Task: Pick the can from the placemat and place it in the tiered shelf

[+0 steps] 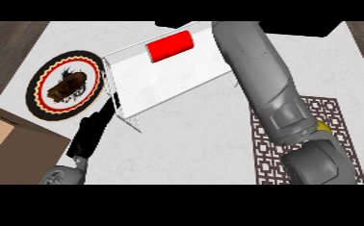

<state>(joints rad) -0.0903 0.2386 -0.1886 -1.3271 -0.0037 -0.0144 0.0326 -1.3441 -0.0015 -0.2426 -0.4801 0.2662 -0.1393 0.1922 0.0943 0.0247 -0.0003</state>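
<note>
Already the red cylindrical can (171,46) is lying on its side on the top tier of the white, glossy tiered shelf (167,83), toward the shelf's far edge, well apart from the dark lattice-patterned placemat (321,110) at the near right. The grey right forearm (259,66) is reaching from the near right corner out over the shelf's right end, and its hand is passing beyond the far edge of the view, so I cannot tell how its fingers are set or whether they are touching the can. The black left hand (92,131) is resting near the left edge, fingers straight and pressed together, pointing toward the shelf's near left corner, holding nothing.

Judging by its look, the can is probably light, stiff and thin-walled, with a smooth painted side that may be slippery. Lying sideways, it may roll along the slick shelf, perhaps toward the far lip. Should it need taking up again, the curved middle is looking like the best place, fingers on one side and thumb on the other, across its width, not at the flat ends.

To the left of the shelf, a round plate with a black-and-red rim (68,85) is carrying a brown lump of food (66,86). A tan cardboard box (21,145) is showing at the near left. Something small and yellow (321,125) is peeking out beside the right forearm on the placemat; I cannot tell what it is.
</note>
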